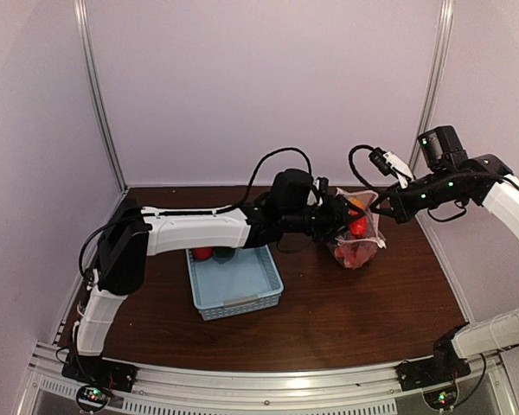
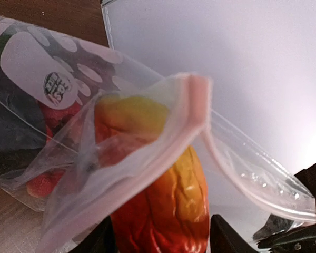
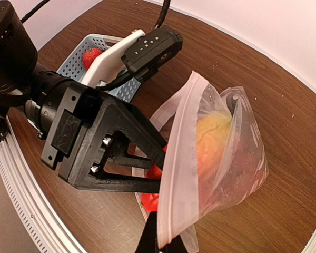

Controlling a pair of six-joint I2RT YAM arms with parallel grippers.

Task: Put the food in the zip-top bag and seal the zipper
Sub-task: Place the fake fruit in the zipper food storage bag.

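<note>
Faintly, polka-dot bag point(image 2: 26, 58), unreadable round logo point(image 2: 57, 87)

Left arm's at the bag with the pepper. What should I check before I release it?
1. Left gripper holds the red-orange pepper: ok.
2. Right gripper clamps the rim of the zip-top bag: ok.
3. Bag mouth open: ok.
4. Pepper fully past the zipper: not ok, its lower part is outside the film.
5. Room among the food already inside: cannot tell.
6. Basket emptied: not ok, a red tomato lies in it.
</note>
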